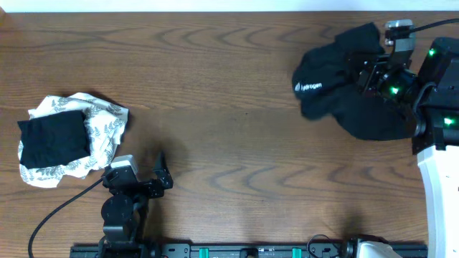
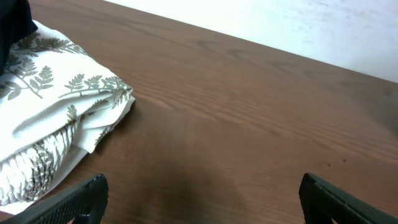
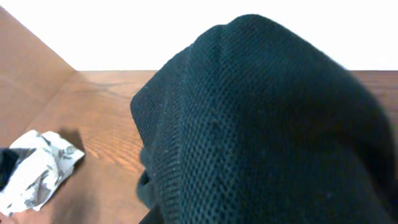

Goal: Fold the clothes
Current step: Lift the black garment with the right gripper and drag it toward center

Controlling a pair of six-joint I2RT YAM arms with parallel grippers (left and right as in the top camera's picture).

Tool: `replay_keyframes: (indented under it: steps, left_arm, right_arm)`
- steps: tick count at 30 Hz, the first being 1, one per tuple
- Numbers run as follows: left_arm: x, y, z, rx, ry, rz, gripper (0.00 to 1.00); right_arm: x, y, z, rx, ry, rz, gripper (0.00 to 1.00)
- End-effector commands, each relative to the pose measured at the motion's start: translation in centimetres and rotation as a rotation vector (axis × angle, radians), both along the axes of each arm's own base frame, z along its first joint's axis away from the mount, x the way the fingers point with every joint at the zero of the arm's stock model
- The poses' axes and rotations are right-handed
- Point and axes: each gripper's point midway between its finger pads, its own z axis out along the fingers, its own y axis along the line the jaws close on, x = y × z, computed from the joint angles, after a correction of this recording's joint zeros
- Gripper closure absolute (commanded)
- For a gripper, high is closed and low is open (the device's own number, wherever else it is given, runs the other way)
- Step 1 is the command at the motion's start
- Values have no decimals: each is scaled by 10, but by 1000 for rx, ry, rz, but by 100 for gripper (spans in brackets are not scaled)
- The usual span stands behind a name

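Nearest, on the left gripper (image 2: 202, 198): fingers (image 2: 74, 199) spread wide, grasping nothing, over the table (image 1: 229, 107). Just beyond, to its left: crumpled leaf-print piece (image 1: 104, 125) with a black piece (image 1: 54, 140) lying on top. Farthest, at the right: black shirt (image 1: 330, 79) bunched over the right gripper (image 1: 369, 72), gripped in its closed fingers, held above the table.
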Motion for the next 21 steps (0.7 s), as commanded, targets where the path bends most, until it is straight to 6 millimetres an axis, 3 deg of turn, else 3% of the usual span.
replay_keyframes:
  steps: [1,6,10,14,17,21]
  left_arm:
    - [0,1,-10,21,22,-2,2]
    - [0,1,-10,21,22,-2,2]
    - [0,1,-10,21,22,-2,2]
    - [0,1,-10,21,22,-2,2]
    - [0,1,-10,21,22,-2,2]
    - [0,1,-10,21,21,-2,2]
  right_arm:
    - [-2,8,7,-16,-32,49,99]
    - [-3,18,-12,5,48,73,99]
    - [3,40,-33,58,144,97,99]
    - [22,63,-65,141,304,-23,99]
    - [40,93,-87,147,333,-35,97]
    - [49,146,-101,170,307,93,59]
